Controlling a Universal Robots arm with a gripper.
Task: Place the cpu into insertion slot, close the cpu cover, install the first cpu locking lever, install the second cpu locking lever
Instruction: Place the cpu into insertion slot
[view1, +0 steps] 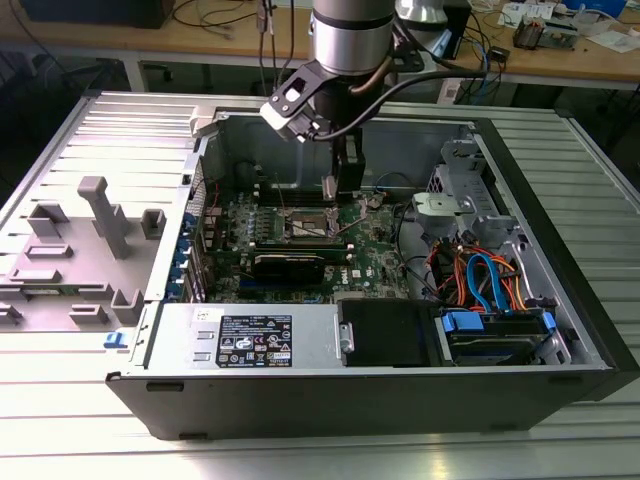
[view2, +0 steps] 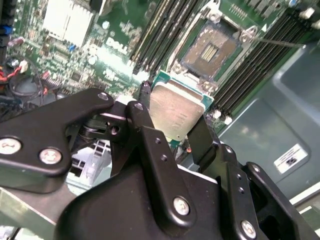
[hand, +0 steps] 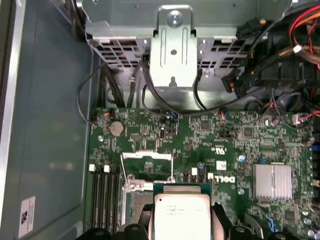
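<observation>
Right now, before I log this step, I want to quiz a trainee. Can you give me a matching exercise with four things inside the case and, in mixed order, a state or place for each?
Things:
1. cpu
2. insertion slot
3. memory slots
4. heatsink

States or places:
A. uncovered, dark centre showing
B. silver fins, sitting on the green board
C. gripped in the claw, above the board
D. long black rows on either side of the insertion slot

Pairs: 1-C, 2-A, 3-D, 4-B
</observation>
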